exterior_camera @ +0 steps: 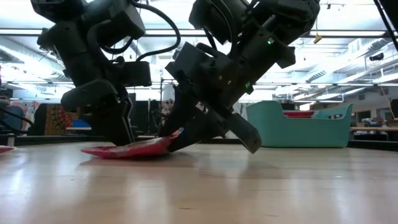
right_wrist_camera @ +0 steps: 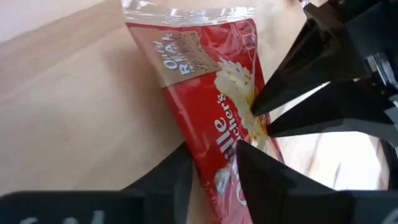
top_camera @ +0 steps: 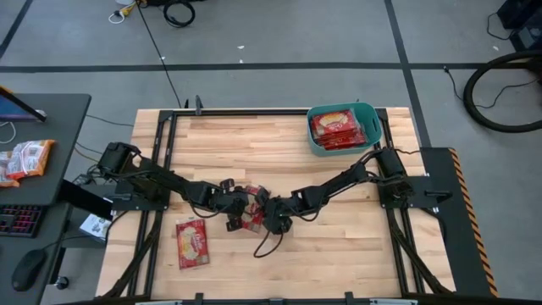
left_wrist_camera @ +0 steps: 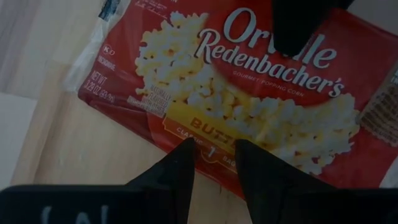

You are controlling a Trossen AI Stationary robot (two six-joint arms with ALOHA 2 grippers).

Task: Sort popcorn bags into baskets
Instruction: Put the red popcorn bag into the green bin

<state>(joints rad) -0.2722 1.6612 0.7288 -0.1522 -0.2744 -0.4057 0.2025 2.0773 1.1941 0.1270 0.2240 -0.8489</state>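
One red popcorn bag (top_camera: 246, 207) lies at the table's middle between my two grippers. It also shows in the low view (exterior_camera: 127, 149). My left gripper (top_camera: 235, 205) stands over it with its fingers nearly together, the tips down on the bag's printed face. My right gripper (top_camera: 264, 212) is closing on the bag's right edge. A second bag (top_camera: 191, 242) lies flat near the table's near left. The teal basket (top_camera: 373, 119) stands at the far right with more red bags (top_camera: 337, 129) inside. My left gripper presses its fingertips (left_wrist_camera: 186, 163) down on the bag's top face, on the yellow banner near one long edge (left_wrist_camera: 211, 140). The fingers come from above. That side of the bag (exterior_camera: 99, 151) lies on the table. My right gripper is closing on the bag's right edge (right_wrist_camera: 219, 163) between its two fingers. It slants down from the table's right. That edge (exterior_camera: 173, 135) is raised off the wood, so the bag tilts down toward the left.
A dark cable (top_camera: 264, 246) loops above the wood just near of my right gripper. A side desk at the left holds an orange-and-white snack bag (top_camera: 25, 159), a keyboard and a mouse. Bare wood lies between the grippers and the basket (exterior_camera: 298, 127).
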